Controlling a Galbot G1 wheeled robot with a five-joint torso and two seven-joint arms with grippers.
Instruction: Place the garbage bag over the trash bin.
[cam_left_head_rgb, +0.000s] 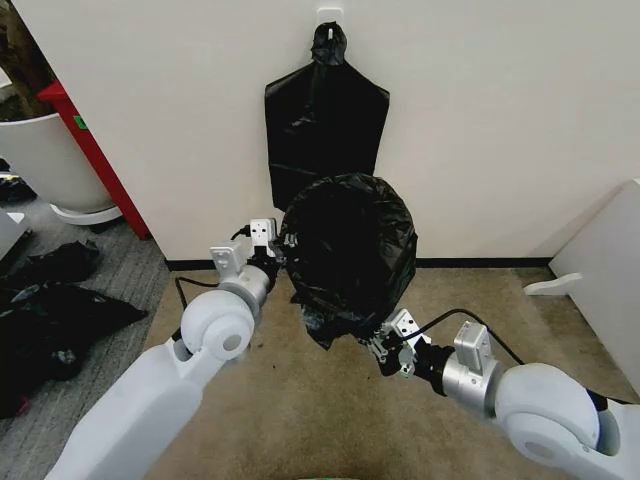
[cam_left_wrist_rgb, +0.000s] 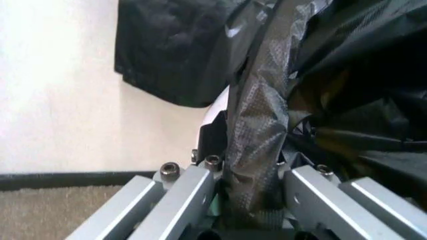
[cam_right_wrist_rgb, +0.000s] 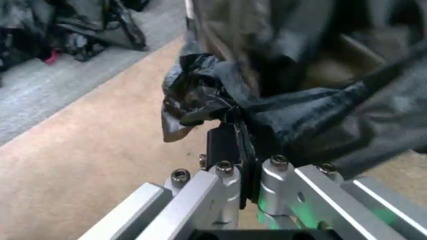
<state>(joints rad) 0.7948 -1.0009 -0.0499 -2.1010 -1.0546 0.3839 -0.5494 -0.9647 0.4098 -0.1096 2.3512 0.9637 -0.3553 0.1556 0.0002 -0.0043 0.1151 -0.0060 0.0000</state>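
Head view shows the garbage bag (cam_left_head_rgb: 348, 255) held up between both arms in front of a cream wall, its mouth spread into a rounded opening that faces the camera. The left gripper (cam_left_head_rgb: 272, 243) grips the bag's edge on the robot's left, high up; the right gripper (cam_left_head_rgb: 392, 348) grips a lower edge on the robot's right. Holding two opposite points of the rim apart appears intended to keep the mouth open so it can pass over a rim. In the left wrist view the jaws are closed narrowly on a taut strip of black film (cam_left_wrist_rgb: 257, 150) running between the fingers (cam_left_wrist_rgb: 180, 200); a pale curved surface (cam_left_wrist_rgb: 217, 105) shows just behind the film and may be the trash bin, but this cannot be confirmed. In the right wrist view the jaws are closed, pinching a bunched fold of the bag (cam_right_wrist_rgb: 200, 102). Whether the bag is already seated over the bin cannot be told, as the film hides whatever lies inside it. The floor (cam_left_head_rgb: 300, 420) is tan carpet, changing to grey carpet (cam_left_head_rgb: 120, 270) on the robot's left, where loose black plastic heaps (cam_left_head_rgb: 55, 310) lie. A bunch of black bags (cam_left_head_rgb: 325, 120) with a knotted top hangs on the wall behind. A large white tub (cam_left_head_rgb: 45, 160) and a red panel (cam_left_head_rgb: 95, 150) stand at far left.
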